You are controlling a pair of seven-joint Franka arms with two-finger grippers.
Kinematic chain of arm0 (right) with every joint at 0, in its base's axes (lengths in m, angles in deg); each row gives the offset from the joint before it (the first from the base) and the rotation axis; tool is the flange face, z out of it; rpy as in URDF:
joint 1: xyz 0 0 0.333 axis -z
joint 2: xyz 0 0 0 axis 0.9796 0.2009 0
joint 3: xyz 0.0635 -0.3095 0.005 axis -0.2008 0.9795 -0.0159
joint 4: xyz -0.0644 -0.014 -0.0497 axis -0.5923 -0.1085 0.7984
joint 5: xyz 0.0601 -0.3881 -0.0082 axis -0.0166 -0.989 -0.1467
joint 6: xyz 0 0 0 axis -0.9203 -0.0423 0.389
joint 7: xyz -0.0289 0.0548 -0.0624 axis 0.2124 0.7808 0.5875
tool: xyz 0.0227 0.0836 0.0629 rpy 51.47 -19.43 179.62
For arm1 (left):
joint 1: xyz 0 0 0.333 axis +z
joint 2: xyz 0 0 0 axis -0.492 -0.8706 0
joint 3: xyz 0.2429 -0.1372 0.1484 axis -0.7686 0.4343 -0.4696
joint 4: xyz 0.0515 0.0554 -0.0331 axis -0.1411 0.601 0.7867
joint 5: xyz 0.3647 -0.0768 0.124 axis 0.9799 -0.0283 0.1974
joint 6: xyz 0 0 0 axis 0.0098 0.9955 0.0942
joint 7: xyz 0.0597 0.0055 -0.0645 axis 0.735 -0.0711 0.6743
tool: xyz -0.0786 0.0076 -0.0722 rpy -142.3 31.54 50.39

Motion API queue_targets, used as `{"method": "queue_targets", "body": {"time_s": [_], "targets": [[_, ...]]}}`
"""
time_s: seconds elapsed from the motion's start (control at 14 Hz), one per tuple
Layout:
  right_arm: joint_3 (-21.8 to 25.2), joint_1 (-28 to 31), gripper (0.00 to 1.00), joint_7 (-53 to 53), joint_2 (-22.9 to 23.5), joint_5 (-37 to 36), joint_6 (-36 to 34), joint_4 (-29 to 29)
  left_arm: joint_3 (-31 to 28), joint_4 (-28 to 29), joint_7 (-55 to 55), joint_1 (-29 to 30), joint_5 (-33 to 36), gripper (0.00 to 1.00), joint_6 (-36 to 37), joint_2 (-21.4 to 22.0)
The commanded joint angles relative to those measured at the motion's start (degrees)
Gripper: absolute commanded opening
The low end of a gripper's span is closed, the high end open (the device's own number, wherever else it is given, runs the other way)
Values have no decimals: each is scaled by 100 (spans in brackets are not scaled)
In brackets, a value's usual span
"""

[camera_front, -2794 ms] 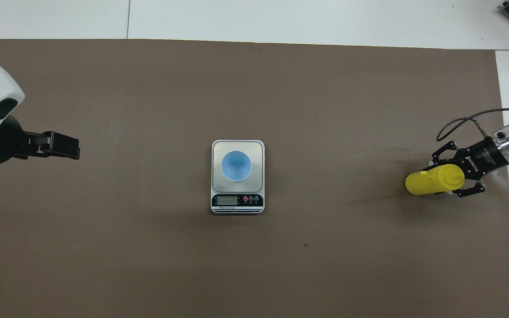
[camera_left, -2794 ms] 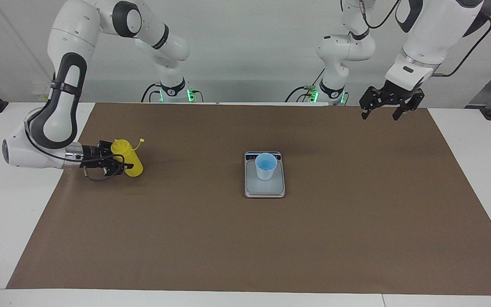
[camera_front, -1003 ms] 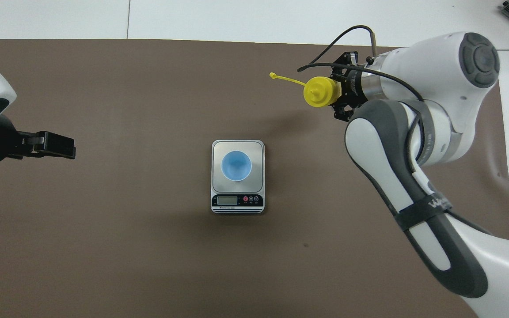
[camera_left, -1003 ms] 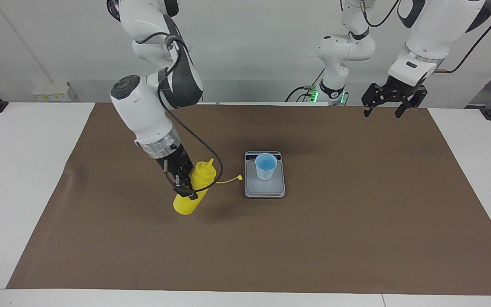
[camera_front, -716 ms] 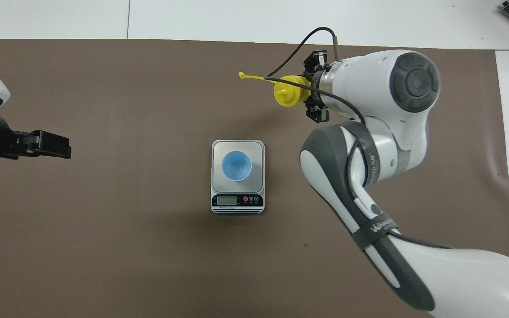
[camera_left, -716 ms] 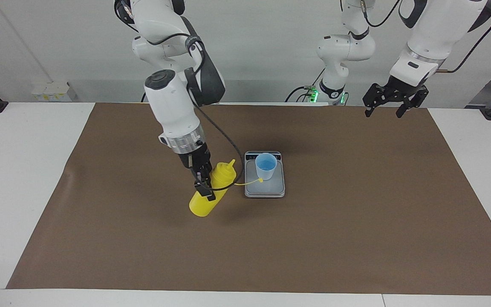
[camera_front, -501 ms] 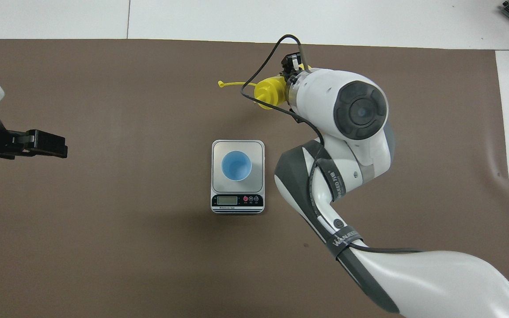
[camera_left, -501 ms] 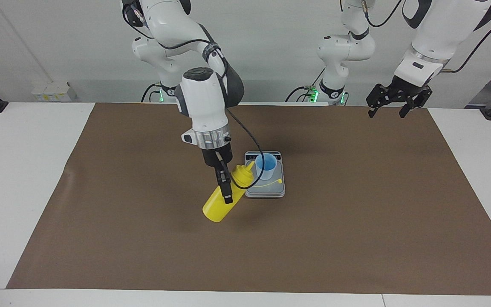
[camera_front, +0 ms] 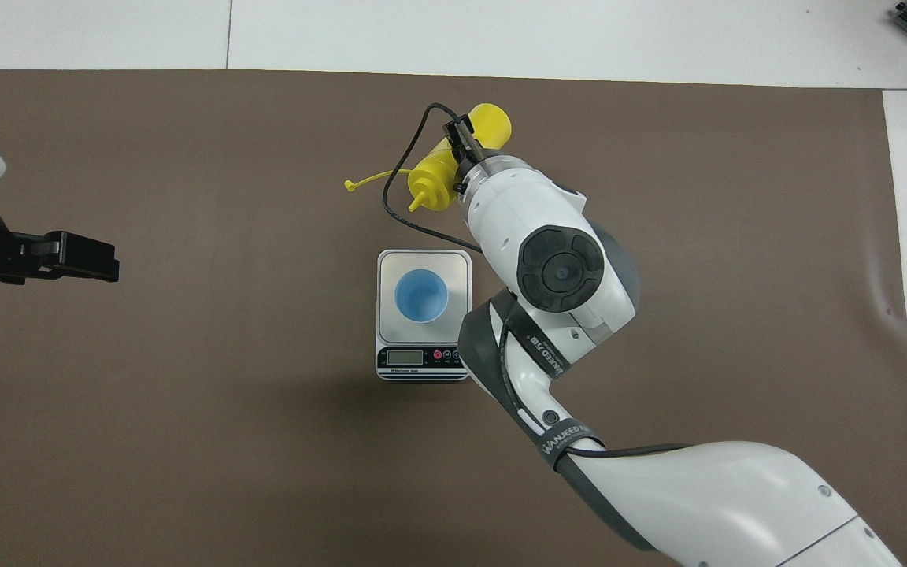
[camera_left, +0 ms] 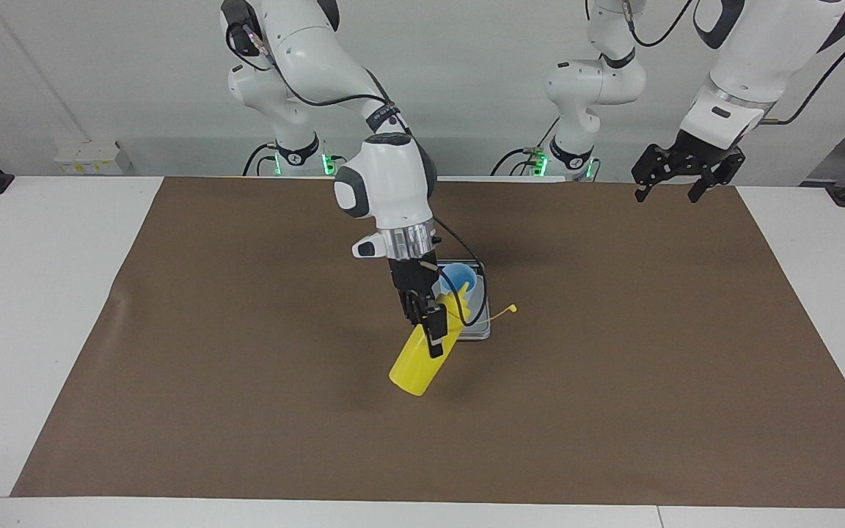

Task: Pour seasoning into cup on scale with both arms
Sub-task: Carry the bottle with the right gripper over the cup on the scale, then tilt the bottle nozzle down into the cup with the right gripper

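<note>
Facing view: the right gripper (camera_left: 428, 323), clamped on the yellow seasoning bottle (camera_left: 422, 356), has carried it from the right arm's end of the table to the scale (camera_left: 475, 328). The bottle now tilts, nozzle toward the blue cup (camera_left: 461, 279) on the scale (its tethered cap dangles free). The left gripper (camera_left: 683, 170) waits aloft, fingers apart.

Overhead view: the seasoning bottle (camera_front: 439, 169) appears above the scale (camera_front: 423, 315), nozzle not over the cup (camera_front: 421, 295). The left gripper (camera_front: 79, 257) idles. Pouring seems imminent, not begun.

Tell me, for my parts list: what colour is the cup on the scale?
Light blue cup, clearest in the overhead view.
</note>
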Motion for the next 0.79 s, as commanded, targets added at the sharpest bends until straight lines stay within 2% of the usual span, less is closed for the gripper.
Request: {"method": "queue_targets", "body": {"time_s": [0.0, 0.07, 0.21, 0.72], "targets": [[17, -7, 0, 34, -171, -505, 245, -291, 42, 47, -76, 68, 37, 100, 90, 108], [35, -7, 0, 34, -214, -724, 315, -405, 34, 39, -76, 77, 37, 100, 81, 108], [61, -7, 0, 130, -320, -1679, 508, -678, 42, 73, -76, 77, 28, 100, 90, 117], [44, -7, 0, 2640, -469, -4738, 448, -828, 34, 83, -102, 77, 46, 100, 89, 126]]}}
